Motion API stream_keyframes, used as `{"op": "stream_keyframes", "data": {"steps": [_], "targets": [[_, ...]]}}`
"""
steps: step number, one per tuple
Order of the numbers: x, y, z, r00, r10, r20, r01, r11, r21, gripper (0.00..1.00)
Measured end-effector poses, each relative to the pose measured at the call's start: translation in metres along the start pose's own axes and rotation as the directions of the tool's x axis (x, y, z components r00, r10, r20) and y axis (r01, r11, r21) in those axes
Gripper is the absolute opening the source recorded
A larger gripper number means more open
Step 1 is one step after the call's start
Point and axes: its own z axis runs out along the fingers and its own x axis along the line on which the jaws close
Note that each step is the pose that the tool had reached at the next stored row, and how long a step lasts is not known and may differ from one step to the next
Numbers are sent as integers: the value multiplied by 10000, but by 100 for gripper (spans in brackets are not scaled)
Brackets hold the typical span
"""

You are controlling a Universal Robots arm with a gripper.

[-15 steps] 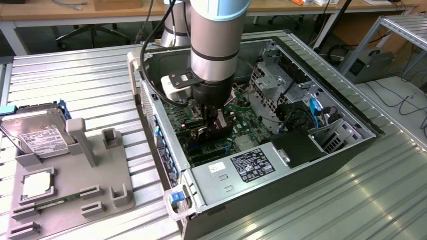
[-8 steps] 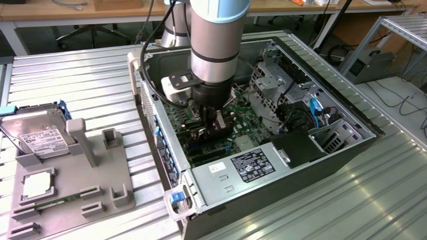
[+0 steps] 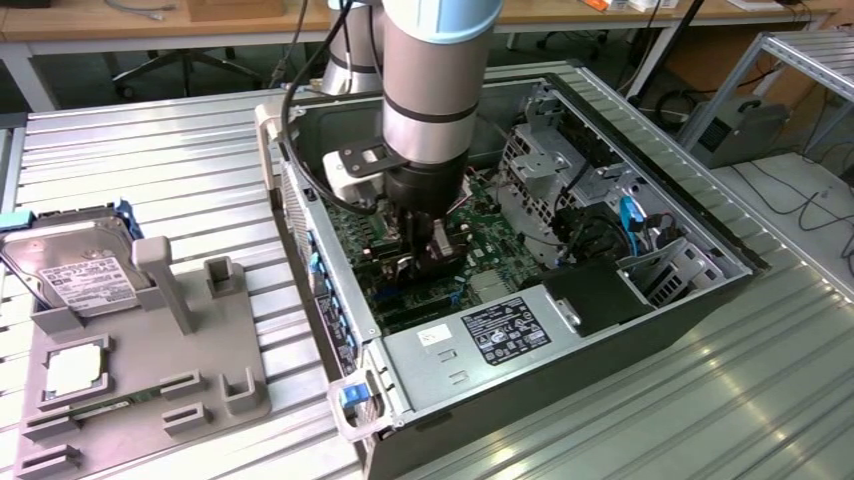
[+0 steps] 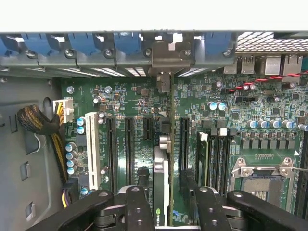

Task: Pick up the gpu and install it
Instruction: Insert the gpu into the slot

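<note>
GPU (image 4: 161,192) is being lowered edge-on into the motherboard (image 4: 231,110) slot.
Fingers (image 4: 139,204) are pinching its two faces; keeping it upright, with its bracket toward the case's (image 3: 694,215) blue clips (image 4: 127,42), should help seating.

Silver-grey cylindrical arm (image 3: 424,70) with dark bands; a white box and black cable above the black gripper (image 3: 430,262), whose fingers (image 4: 137,204) carry round screws.
</note>
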Motion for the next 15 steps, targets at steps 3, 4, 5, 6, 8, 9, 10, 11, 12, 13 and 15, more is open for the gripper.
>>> {"op": "stream_keyframes", "data": {"steps": [3,4,5,6,8,9,10,11,12,13,15], "targets": [[1,-53,3,10000,-2,0,2,9997,-245,40],[1,-58,3,10000,-2,-5,2,9996,-274,40],[1,-58,3,10000,-2,-8,1,9996,-278,40],[1,-58,2,10000,-1,-9,1,9996,-279,40],[1,-59,1,10000,-2,-9,2,9996,-300,40],[0,-60,-4,10000,-3,-10,2,9995,-331,40],[0,-61,-12,10000,-1,-10,1,9993,-375,40],[0,-62,-19,10000,-1,-9,0,9991,-419,40],[1,-63,-27,10000,-1,-8,0,9990,-451,40],[0,-65,-32,10000,0,-9,0,9989,-464,40],[1,-71,-32,10000,-1,-3,0,9989,-465,40]]}}
